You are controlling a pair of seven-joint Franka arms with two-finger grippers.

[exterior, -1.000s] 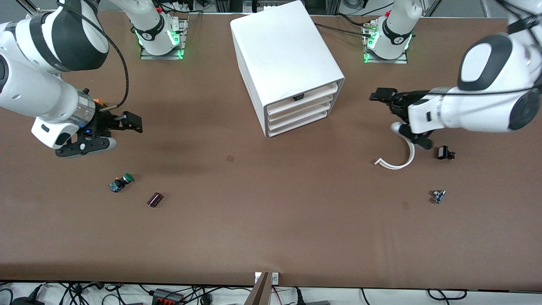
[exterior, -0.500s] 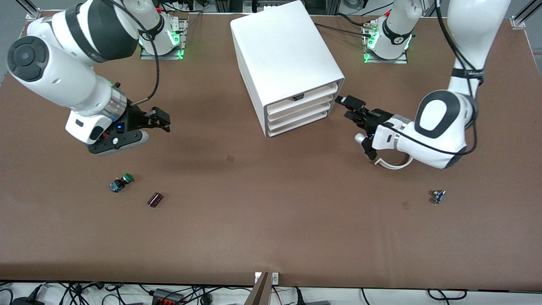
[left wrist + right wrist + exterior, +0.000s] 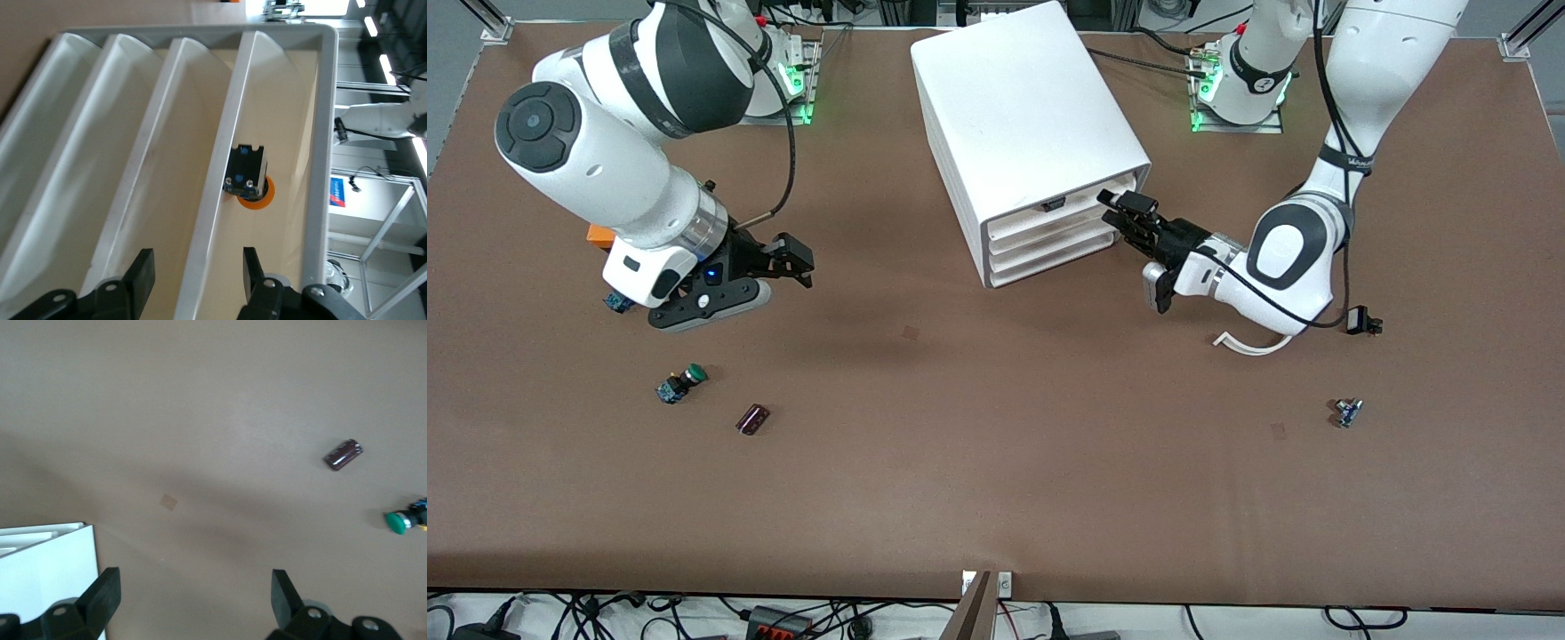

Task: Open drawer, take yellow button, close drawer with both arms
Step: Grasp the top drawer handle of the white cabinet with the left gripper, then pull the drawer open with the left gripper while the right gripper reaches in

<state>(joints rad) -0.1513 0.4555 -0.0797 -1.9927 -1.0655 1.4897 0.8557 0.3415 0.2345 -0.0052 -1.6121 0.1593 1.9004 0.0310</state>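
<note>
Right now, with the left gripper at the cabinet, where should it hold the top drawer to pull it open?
Take the drawer by its thin front lip, coming straight at the cabinet's front. The left gripper has open jaws astride that lip. The button lies just inside, so probably stay shallow. The right gripper waits open over the table.

We find no text that we can read in any view. A blue-and-red sign at the right edge of the left wrist view carries marks too small to make out. The arm bases near the top of the front view bear a small round emblem that we cannot decipher.
</note>
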